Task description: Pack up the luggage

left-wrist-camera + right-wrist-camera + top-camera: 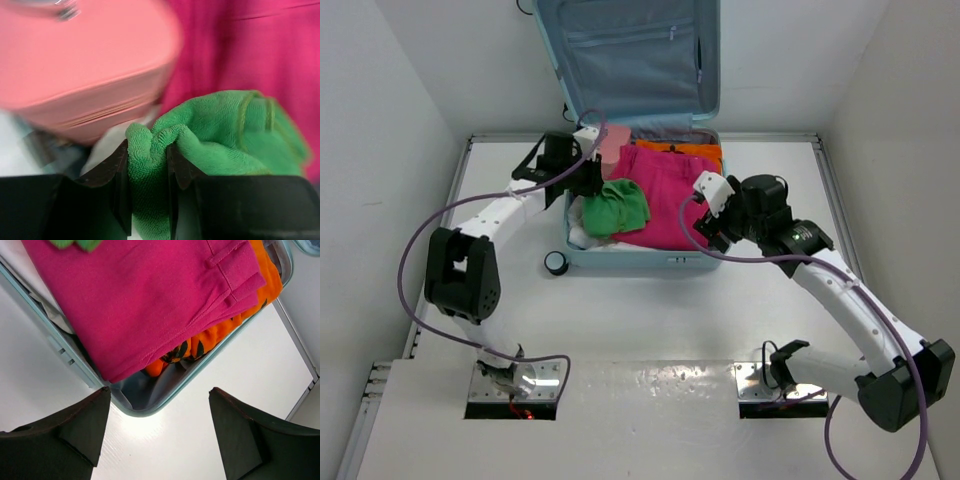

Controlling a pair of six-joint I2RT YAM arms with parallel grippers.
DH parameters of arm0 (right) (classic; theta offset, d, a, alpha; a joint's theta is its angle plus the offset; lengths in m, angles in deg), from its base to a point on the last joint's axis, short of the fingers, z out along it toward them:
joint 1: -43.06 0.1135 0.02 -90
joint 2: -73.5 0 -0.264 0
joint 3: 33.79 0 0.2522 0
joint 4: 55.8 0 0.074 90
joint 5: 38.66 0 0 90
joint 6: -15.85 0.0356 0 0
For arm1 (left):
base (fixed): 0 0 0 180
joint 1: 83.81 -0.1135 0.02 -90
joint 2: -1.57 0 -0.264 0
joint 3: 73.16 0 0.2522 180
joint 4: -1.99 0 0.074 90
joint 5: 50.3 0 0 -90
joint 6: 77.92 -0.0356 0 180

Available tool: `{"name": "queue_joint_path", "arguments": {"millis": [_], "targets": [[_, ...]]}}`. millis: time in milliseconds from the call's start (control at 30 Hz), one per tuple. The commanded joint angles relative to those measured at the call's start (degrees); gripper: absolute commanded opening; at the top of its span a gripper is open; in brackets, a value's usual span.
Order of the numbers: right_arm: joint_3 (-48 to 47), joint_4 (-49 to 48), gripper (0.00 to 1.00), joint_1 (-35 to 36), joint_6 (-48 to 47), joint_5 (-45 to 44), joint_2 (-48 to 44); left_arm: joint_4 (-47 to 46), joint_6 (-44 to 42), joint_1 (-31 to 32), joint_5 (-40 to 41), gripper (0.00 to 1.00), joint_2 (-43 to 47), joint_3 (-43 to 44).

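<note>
The pale aqua luggage [640, 258] lies open on the table with its lid [628, 50] propped up at the back. Inside lie a magenta garment [665, 195], an orange patterned cloth [695, 150], a pink vanity case [611, 145] and a green towel [616, 207]. My left gripper [147, 157] is shut on a fold of the green towel [220, 130], over the luggage's left side next to the pink case [80, 75]. My right gripper [159, 405] is open and empty above the luggage's rim [200, 371], near its right front corner.
A black spinner wheel [556, 263] sticks out at the luggage's front left corner. White cloth [582, 232] lies under the green towel. White walls close in the table on the left, right and back. Purple cables loop from both arms.
</note>
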Motion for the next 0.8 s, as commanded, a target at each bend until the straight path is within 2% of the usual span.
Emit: {"name": "queue_joint_path", "arguments": {"millis": [0,67,233,267,367,433,467,600,667,767], "targets": [[-2.0,-0.7,0.78,-0.9,0.2,2.1,0.3,4.2,-0.7,1.2,23.6,0.00,-3.9,1.4],[-1.9,-0.6,0.78,-1.6,0.0,2.8,0.3,7.4,-1.2,2.4,27.1,0.00,-8.1,2.9],[-1.9,-0.4,0.78,-1.9,-0.2,2.9,-0.3,6.6,-3.6,4.7,23.7,0.00,-8.8,1.1],[-2.1,-0.3,0.78,-2.2,-0.1,2.9,-0.1,5.3,-4.1,5.5,22.8,0.08,-7.0,-0.3],[-1.8,0.0,0.78,-2.2,-0.2,2.9,-0.6,1.0,-4.1,5.5,18.3,0.20,-3.4,-4.0],[-2.0,-0.1,0.78,-2.0,-0.2,3.1,-0.9,-0.9,-4.1,5.5,15.5,0.43,0.9,-5.2],[-2.2,0.0,0.78,-2.0,-0.2,3.1,-0.8,-2.3,-3.6,5.5,14.9,0.58,2.3,-5.2],[-3.1,-0.3,0.78,-2.0,0.7,2.9,-0.8,-3.7,-3.6,5.0,10.4,0.75,8.9,-3.7],[-3.9,-0.7,0.79,-2.2,1.9,2.7,-1.0,-3.7,-3.6,5.0,7.6,0.76,11.8,-1.9],[-4.6,-2.2,0.79,-2.4,4.2,1.8,-1.1,-3.7,-1.2,3.6,5.8,0.88,14.4,2.2]]}}
